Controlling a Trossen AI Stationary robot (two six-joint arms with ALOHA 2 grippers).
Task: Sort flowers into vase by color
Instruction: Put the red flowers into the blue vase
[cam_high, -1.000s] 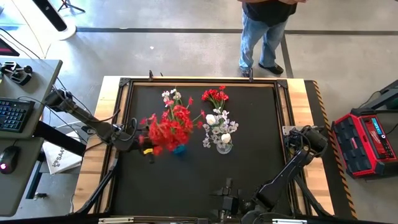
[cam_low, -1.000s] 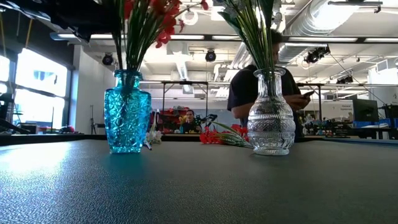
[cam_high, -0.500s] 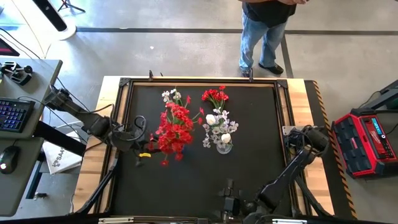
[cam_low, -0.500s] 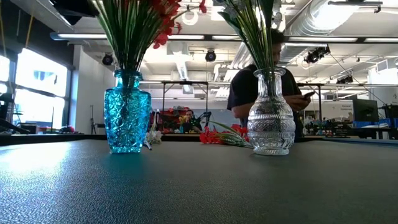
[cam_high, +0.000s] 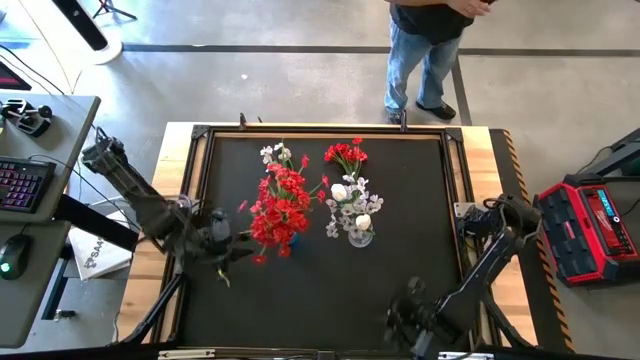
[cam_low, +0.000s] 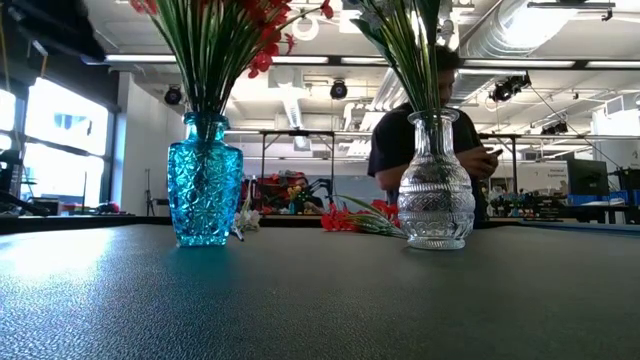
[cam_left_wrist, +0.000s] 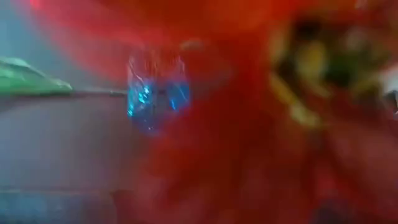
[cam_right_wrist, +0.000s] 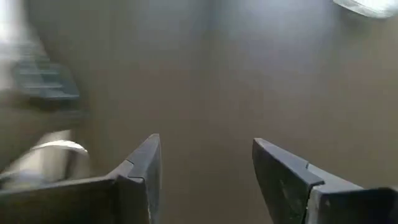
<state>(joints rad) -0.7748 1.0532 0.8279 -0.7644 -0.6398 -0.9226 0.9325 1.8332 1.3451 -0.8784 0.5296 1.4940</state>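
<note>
- The left gripper (cam_high: 222, 243) sits near the left edge of the bench, just beside the blue vase (cam_low: 204, 180). We cannot tell whether its claw is wide or narrow, because red blossoms fill its wrist camera.
- We judge the main risk here: red petals so close to that gripper could snag on it, dragging a sprig out or tipping the blue vase.
- The red flowers (cam_high: 279, 203) stand bunched in the blue vase, left of centre; the white flowers (cam_high: 350, 210) stand in the clear glass vase (cam_low: 436, 182), right of centre.
- A loose white sprig (cam_high: 276, 153) and a loose red sprig (cam_high: 345, 155) lie near the far edge, unsorted. The two bouquets stand between them and both arms, so reaching over could brush the blooms.
- The right gripper (cam_right_wrist: 207, 167) hangs near the front edge, toward the right corner, claw wide and holding nothing.
- A person (cam_high: 428, 50) stands beyond the far edge.
</note>
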